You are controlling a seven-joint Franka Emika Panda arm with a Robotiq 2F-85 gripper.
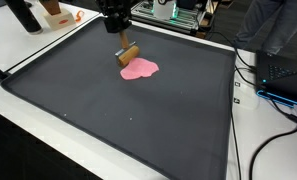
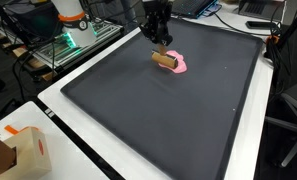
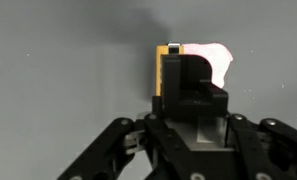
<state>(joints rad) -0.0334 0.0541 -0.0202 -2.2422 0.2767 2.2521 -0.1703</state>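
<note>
Toward the far edge of the surface [image 1: 8, 100], roughly midway along it, we see the gripper [image 1: 121, 42] coming straight down over a dark mat [image 1: 128, 120] that covers most of the top. Its fingers [image 3: 193, 95] are drawn close and clamped on the upper end of a wooden roller [image 1: 128, 54]. The roller hangs tilted from them in both exterior views. Its lower end is at the edge of a piece of pink dough [image 1: 140, 69], which lies flat on the mat. We cannot tell whether the two touch.

From the wrist view the dark fingers hide most of the roller. Only a yellow strip of it [image 3: 166, 70] shows beside them, and the pink dough [image 3: 214, 62] spreads out behind and to one side. In an exterior view the roller [image 2: 166, 60] lies partly across the dough [image 2: 180, 64], covering the side nearer the mat's middle.

Everything else is well apart from the gripper. A cardboard box [image 2: 26, 150] stands at a near corner of the surface, off the mat. Cables [image 1: 273, 110] trail along the surface's edge beside the mat's rim.
</note>
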